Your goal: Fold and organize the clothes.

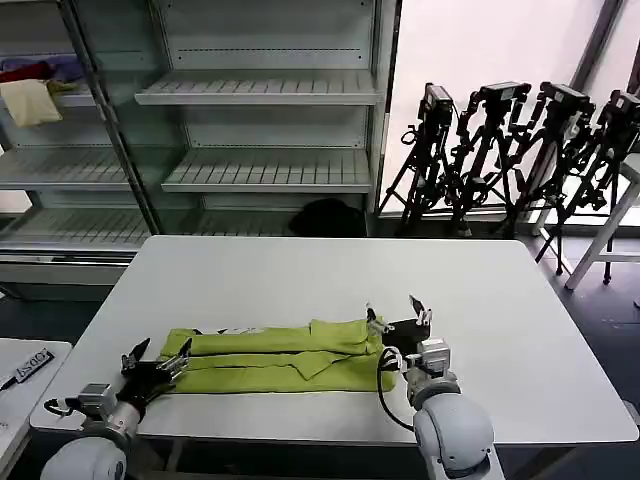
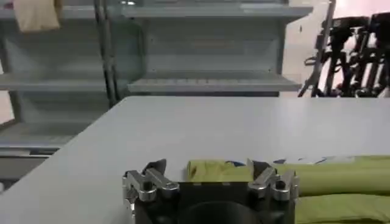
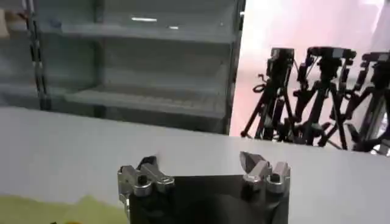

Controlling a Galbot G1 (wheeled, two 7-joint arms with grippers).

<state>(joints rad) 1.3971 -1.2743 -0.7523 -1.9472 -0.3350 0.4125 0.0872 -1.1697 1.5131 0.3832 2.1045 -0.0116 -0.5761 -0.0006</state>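
Head view: lime-green T-shirt (image 1: pixel 280 358) folded into a long strip, lying along the near edge of the white table (image 1: pixel 330 270). Left gripper (image 1: pixel 156 362) released, fingers spread, at the strip's left end near the table's near-left corner. Right gripper (image 1: pixel 398 314) also released, fingers apart, at the strip's right end. Left wrist view: left gripper (image 2: pixel 210 178) with jaws wide, green cloth (image 2: pixel 317 182) just beyond its fingertips, flat on the table. Right wrist view: right gripper (image 3: pixel 204 171) spread over the table, green cloth edge (image 3: pixel 61 210) beside it.
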